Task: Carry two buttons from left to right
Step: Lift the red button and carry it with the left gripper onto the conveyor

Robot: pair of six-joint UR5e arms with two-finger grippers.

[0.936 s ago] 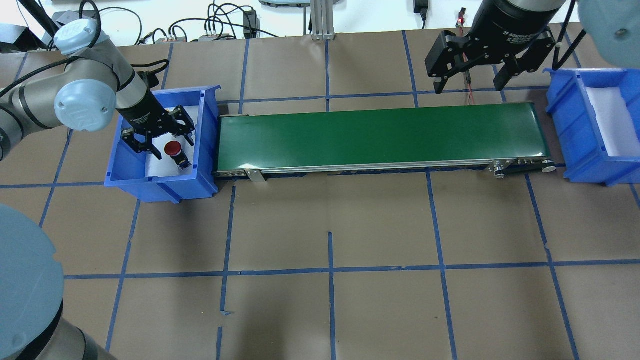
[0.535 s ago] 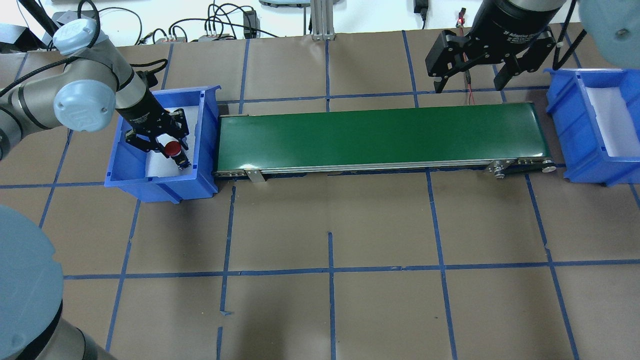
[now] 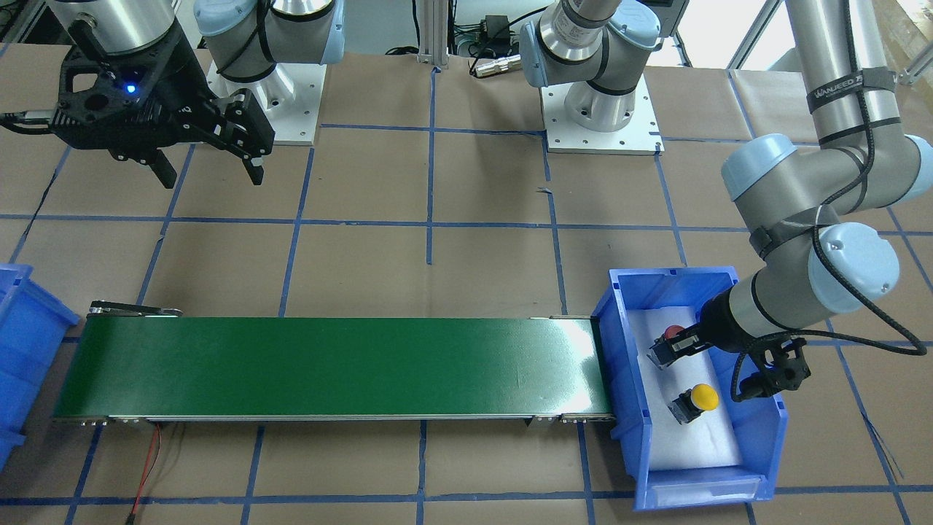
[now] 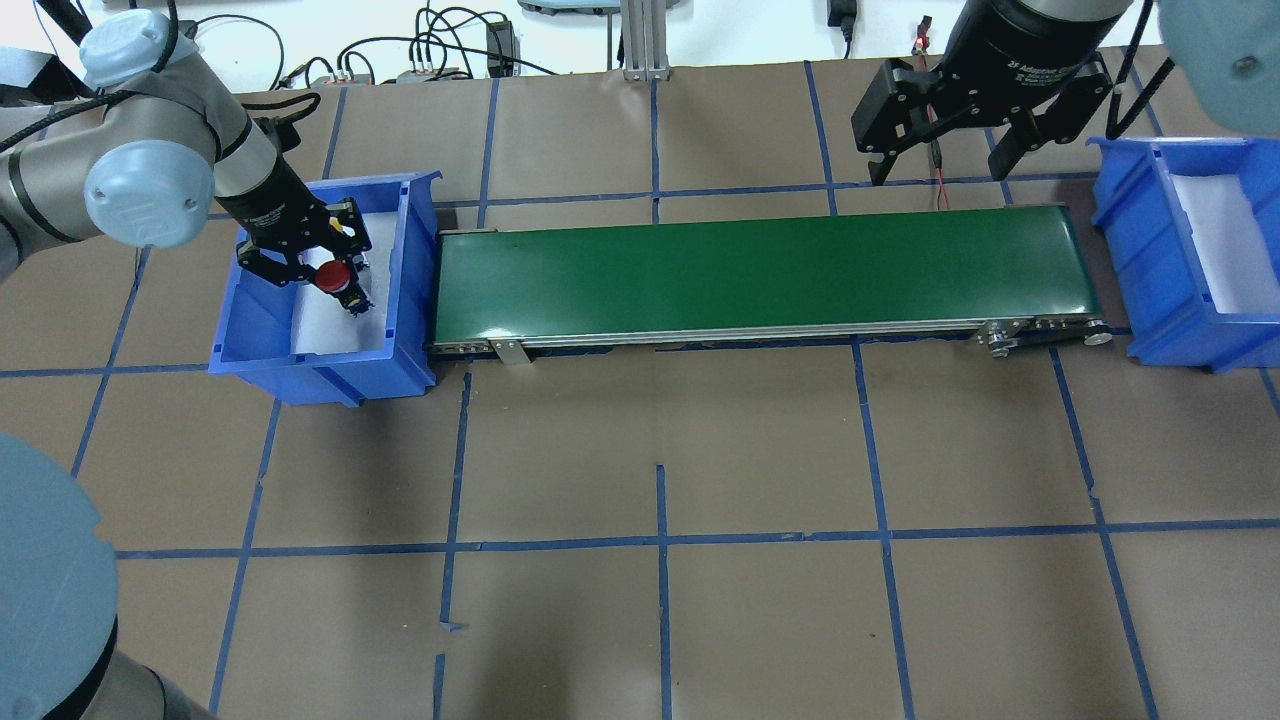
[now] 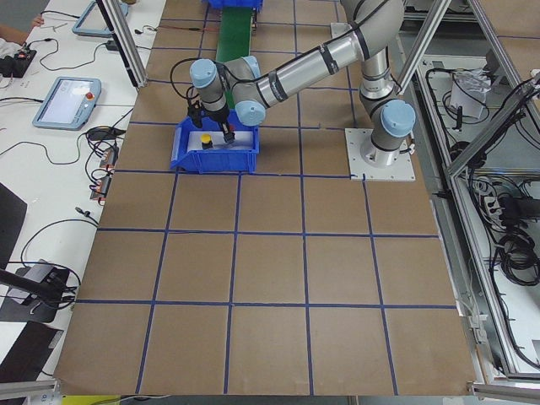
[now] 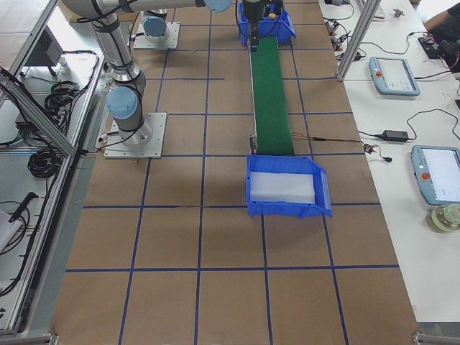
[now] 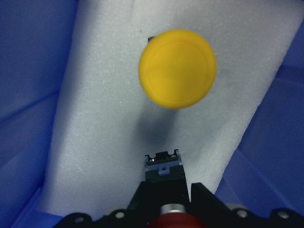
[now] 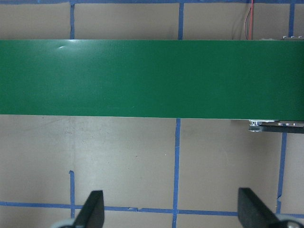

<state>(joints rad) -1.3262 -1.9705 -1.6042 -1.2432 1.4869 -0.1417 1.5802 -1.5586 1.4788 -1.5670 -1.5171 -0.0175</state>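
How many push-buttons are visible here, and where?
2. The red-capped push-button is gripped by the left gripper over the blue plastic bin; the yellow-capped push-button sits on that bin's white foam liner. None seem hidden.

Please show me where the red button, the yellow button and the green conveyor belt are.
red button (image 4: 333, 277), overhead exterior view, on its red cap.
yellow button (image 3: 704, 396), exterior front-facing view, on its yellow cap.
green conveyor belt (image 4: 760, 275), overhead exterior view, on the middle of its surface.

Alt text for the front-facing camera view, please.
The left end effector grips the red button within a blue bin, beside the yellow button on white foam. A green conveyor belt runs from the bin; the right end effector hangs open.
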